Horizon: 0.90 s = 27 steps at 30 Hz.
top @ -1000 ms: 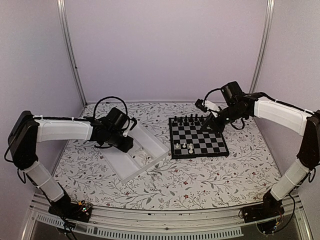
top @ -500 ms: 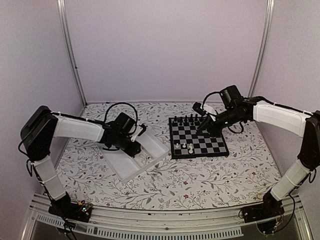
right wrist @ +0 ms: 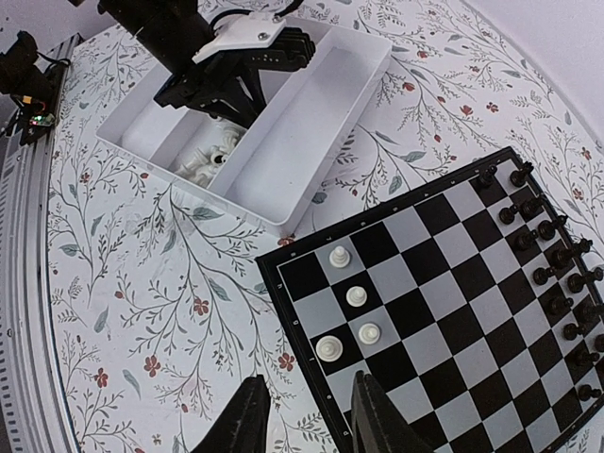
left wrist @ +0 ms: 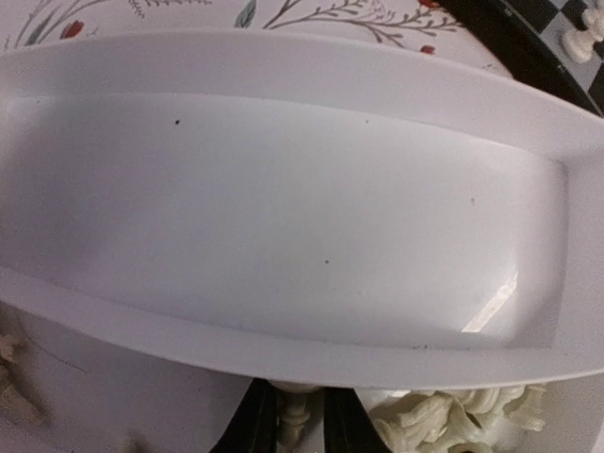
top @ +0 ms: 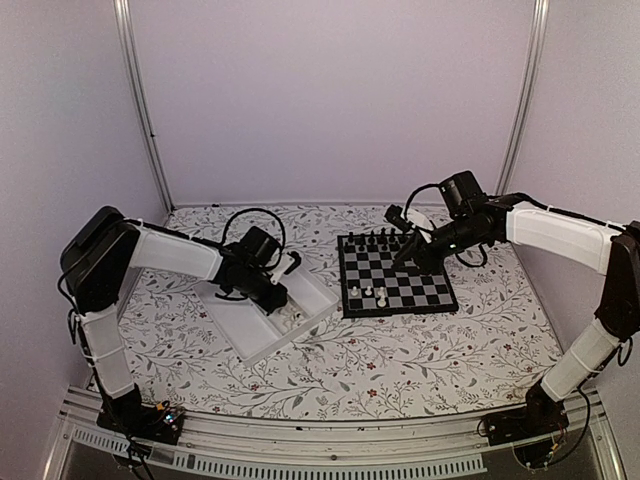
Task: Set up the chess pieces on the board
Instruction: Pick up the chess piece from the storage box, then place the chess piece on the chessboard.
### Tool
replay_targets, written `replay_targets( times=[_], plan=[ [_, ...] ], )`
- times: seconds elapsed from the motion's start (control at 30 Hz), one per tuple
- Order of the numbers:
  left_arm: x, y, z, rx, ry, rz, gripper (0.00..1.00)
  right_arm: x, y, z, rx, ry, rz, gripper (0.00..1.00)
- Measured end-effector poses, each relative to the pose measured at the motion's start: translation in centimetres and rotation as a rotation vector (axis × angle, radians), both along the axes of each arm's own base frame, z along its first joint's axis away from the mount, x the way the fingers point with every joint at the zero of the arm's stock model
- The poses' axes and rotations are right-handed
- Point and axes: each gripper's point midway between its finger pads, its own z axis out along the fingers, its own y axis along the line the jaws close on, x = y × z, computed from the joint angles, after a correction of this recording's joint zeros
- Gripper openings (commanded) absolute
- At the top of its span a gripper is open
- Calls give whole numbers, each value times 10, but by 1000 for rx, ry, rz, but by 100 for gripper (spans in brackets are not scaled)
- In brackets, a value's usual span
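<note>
Left end effector is in the tray, fingers straddling one white chess piece, can't tell if pinched. Board is off to its right, under the spread-apart right end effector.

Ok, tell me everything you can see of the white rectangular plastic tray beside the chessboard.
The white rectangular plastic tray looks glossy and thin-walled, with dividers forming compartments. It lies flat, askew on the floral tablecloth. Its long compartment is bare; another holds a heap of small white chessmen, where the black left gripper reaches in, fingers closed on one.
</note>
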Motion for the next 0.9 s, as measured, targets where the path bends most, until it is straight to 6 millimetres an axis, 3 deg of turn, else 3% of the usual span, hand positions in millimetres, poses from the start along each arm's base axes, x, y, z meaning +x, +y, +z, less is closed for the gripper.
replay_targets(
  times=[0.27,0.37,0.53,0.6,0.77,0.9],
  plan=[
    [-15,4,3,13,43,-8,4,-2,2,1,11,8,10,34],
    [-23,8,16,13,47,-13,4,-5,6,2,30,30,32,34],
    [-30,-1,71,-94,-2,-45,6,-13,21,6,54,50,100,36],
    [-32,-14,94,-167,-8,-78,7,-25,33,11,61,41,163,42],
    [-40,-50,145,-354,30,-192,8,-59,64,25,53,-55,361,44],
    [-56,-70,176,-471,97,-291,8,-67,86,46,23,-200,445,44]
  ],
)
